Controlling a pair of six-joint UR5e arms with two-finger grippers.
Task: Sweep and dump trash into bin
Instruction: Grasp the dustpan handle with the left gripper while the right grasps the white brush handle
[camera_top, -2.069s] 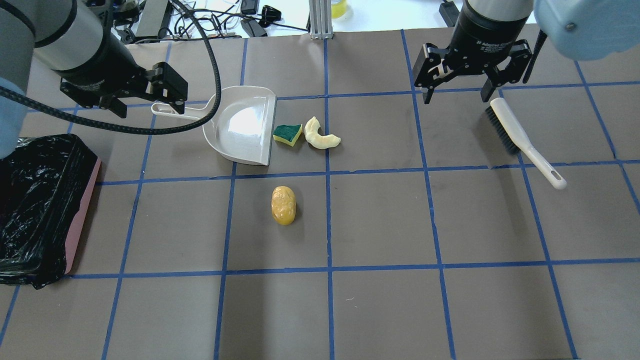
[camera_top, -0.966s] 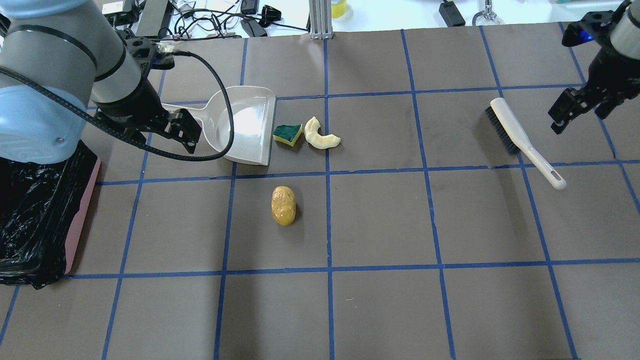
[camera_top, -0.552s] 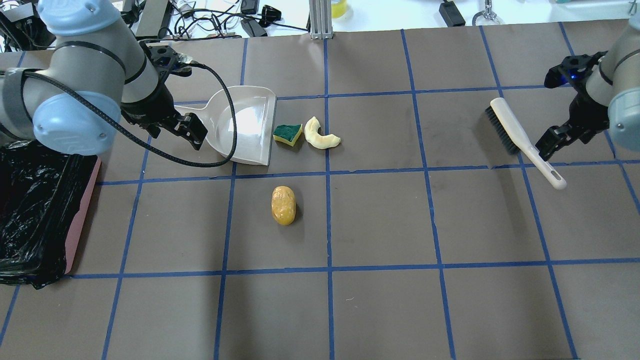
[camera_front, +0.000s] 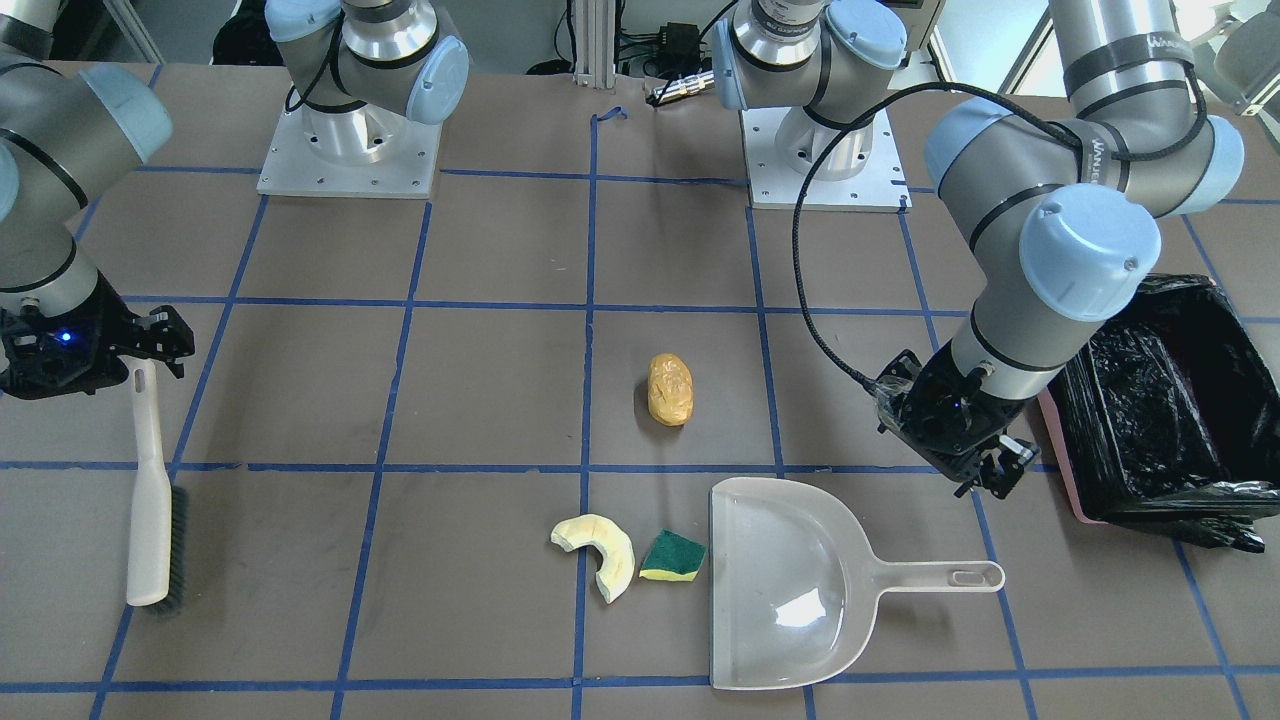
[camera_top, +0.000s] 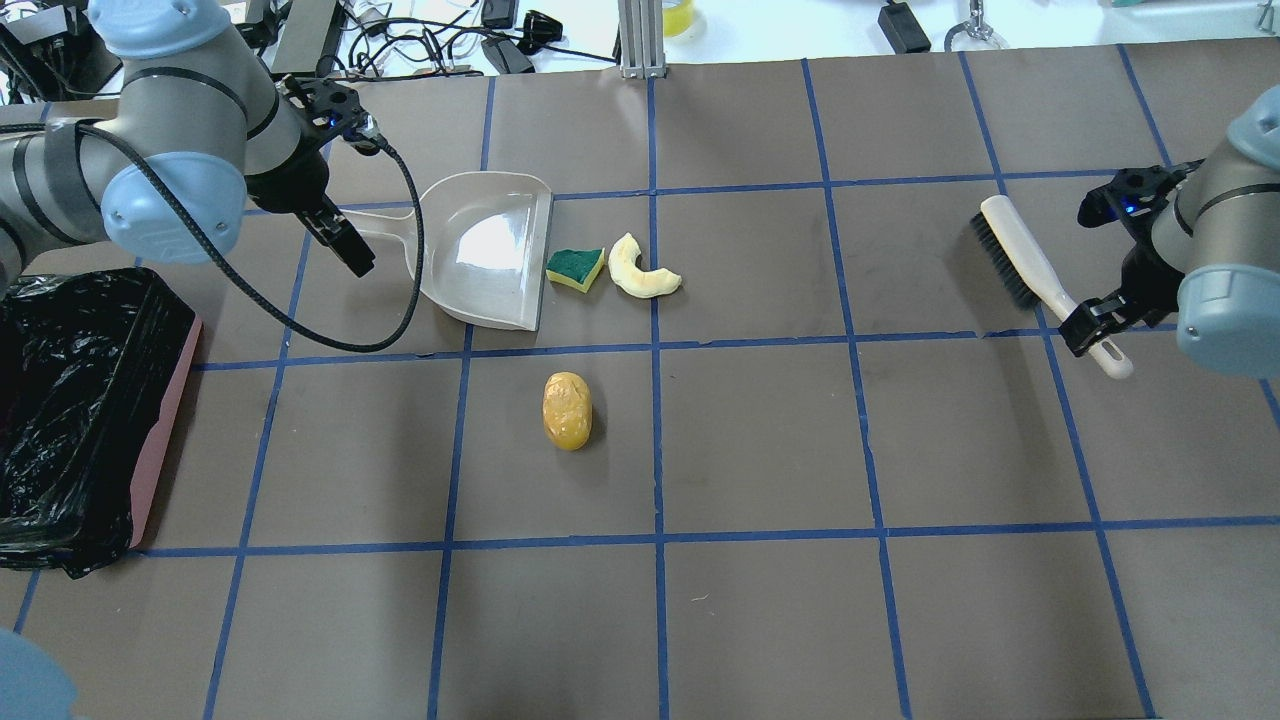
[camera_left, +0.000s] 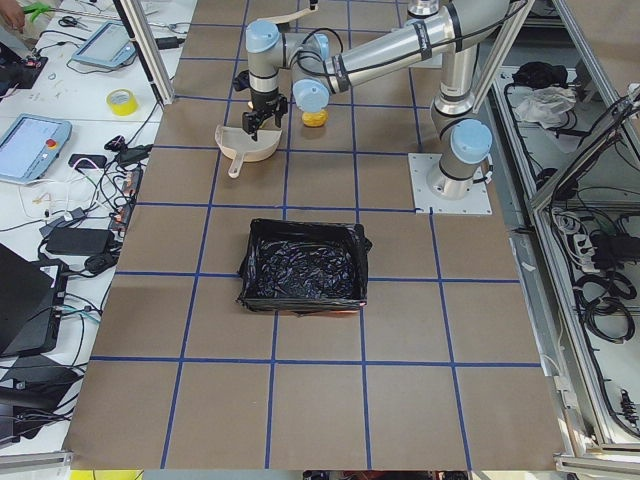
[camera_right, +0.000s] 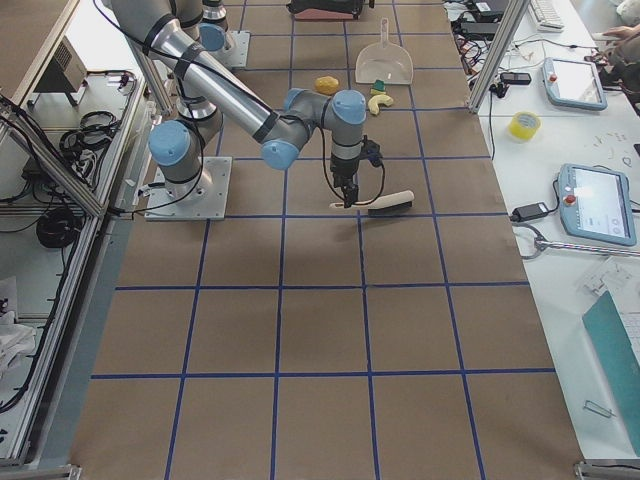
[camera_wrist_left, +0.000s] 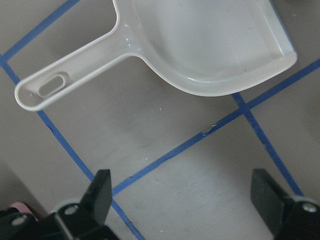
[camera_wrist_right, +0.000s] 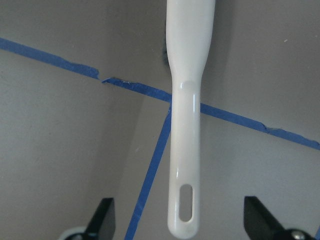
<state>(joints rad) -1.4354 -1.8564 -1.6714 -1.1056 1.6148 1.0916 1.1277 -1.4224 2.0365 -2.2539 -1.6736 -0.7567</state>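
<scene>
The tan potato-like lump (camera_top: 567, 410) lies mid-table. The pale crescent (camera_top: 640, 268) and the green-and-yellow sponge (camera_top: 575, 268) lie just off the mouth of the grey dustpan (camera_top: 490, 250). The pink bin (camera_top: 160, 430) with its black bag stands at the left edge. My left gripper (camera_top: 345, 240) is open and empty above the dustpan's handle (camera_wrist_left: 75, 75). My right gripper (camera_top: 1085, 325) is open and hovers over the end of the white brush's handle (camera_wrist_right: 185, 150); the brush (camera_top: 1030, 265) lies flat on the table.
Blue tape lines grid the brown table. Cables and gear lie beyond the far edge (camera_top: 480, 40), with an aluminium post (camera_top: 640, 40) there. The two arm bases (camera_front: 345, 150) (camera_front: 825, 150) stand on the robot's side.
My left gripper has turned and come down toward the dustpan's handle. My right gripper has moved along the brush toward the handle's end. The trash, dustpan and brush have not moved.
</scene>
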